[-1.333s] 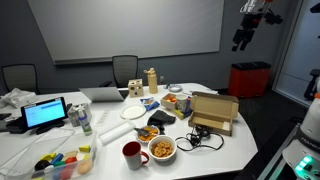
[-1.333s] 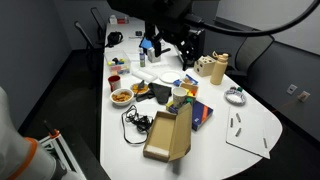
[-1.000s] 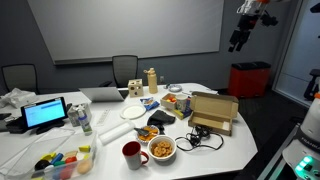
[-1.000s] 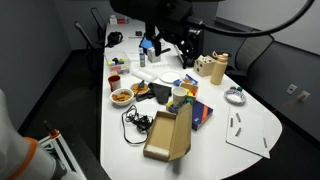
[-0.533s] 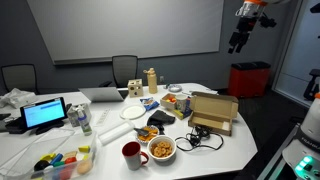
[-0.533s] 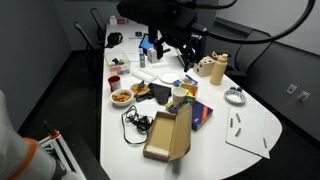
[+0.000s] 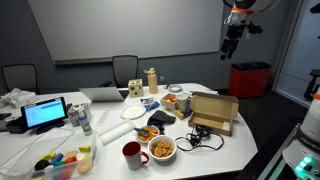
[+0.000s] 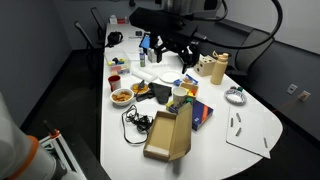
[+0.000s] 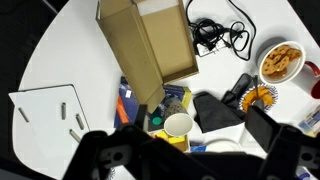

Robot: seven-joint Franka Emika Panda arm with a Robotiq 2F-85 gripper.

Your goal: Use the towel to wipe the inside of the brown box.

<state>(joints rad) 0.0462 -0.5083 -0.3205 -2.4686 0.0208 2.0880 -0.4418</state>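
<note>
High over the white table (image 8: 255, 125), the fingers (image 9: 105, 158) stand wide apart, dark and blurred at the bottom of the wrist view, with the clutter showing between them. The gripper (image 7: 230, 50) hangs well above and apart from everything on the table. Looking down now: the brown box (image 9: 145, 45) lies open near the table's edge, flaps spread. Just beside it sprawls a tangle of black cable (image 9: 215, 35). Nearer the fingers there's a white cup (image 9: 178, 126), and right next to that a dark cloth (image 9: 215, 112), crumpled, close to a bowl of snacks (image 9: 280, 62). A blue packet (image 9: 125, 105) sits by the box's near corner, and a sheet of paper (image 9: 45, 115) lies off by itself. A red mug (image 7: 133, 153) stands further along in an exterior view.
</note>
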